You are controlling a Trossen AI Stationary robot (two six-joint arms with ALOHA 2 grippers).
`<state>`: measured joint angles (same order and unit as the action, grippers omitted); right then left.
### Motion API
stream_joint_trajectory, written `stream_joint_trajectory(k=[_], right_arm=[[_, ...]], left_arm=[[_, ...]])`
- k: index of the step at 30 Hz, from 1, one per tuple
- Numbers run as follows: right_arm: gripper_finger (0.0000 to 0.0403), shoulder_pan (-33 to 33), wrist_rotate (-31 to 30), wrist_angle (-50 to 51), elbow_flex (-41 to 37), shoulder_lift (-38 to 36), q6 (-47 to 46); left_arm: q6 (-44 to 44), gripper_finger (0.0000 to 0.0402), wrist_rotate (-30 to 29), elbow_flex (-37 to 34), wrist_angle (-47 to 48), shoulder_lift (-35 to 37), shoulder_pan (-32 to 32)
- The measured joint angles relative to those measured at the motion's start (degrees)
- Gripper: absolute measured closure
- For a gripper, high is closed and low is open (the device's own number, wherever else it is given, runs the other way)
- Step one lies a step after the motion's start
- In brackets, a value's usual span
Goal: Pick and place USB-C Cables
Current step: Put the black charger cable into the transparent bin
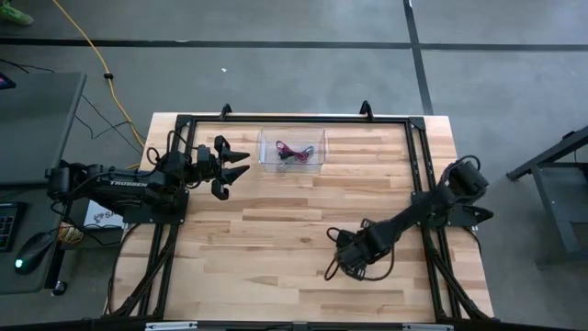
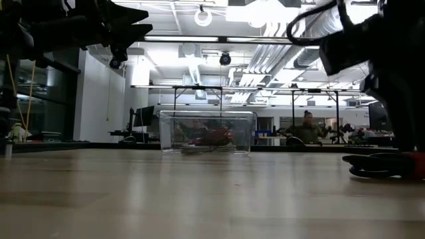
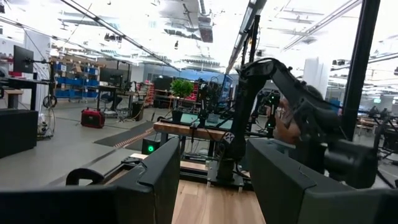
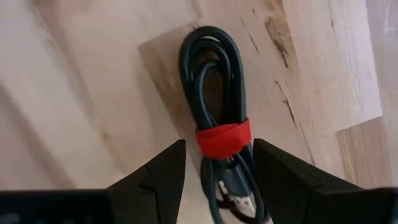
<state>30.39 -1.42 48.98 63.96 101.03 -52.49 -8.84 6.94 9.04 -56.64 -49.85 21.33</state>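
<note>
A black cable bundle bound with a red strap point(image 4: 214, 99) lies flat on the wooden table, toward its near right part point(image 1: 333, 268). My right gripper point(image 4: 219, 146) is open and low over it, pointing down, one finger on each side of the strapped end with a gap showing. A clear plastic box point(image 1: 266, 158) stands near the far edge; a pink-magenta cable point(image 1: 294, 148) and a darker bundle point(image 1: 286, 159) lie on its floor. My left gripper point(image 1: 231, 166) is open and raised above the table, just left of the box.
A black frame point(image 1: 418, 165) runs along the table's far and side edges. Bare wood stretches between the box and the right gripper. In the low view the box point(image 2: 206, 133) stands mid-table and the black bundle point(image 2: 375, 166) lies at the right. A yellow cord point(image 1: 92, 55) runs over the floor.
</note>
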Motion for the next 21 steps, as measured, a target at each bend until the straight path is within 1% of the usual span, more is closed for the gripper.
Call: stream_joint_trajectory(k=[10,21], right_arm=[[0.0224,0.0,-1.54,-0.45,-0.02,4.25,1.51],[0.0224,0.0,-1.39,-1.63,0.04,5.57,1.38]], left_arm=[[-0.03,0.0236,-0.01,0.0,0.01,0.01,-0.01],[-0.18,0.0236,-0.02,0.0,0.04,0.01,-0.01]])
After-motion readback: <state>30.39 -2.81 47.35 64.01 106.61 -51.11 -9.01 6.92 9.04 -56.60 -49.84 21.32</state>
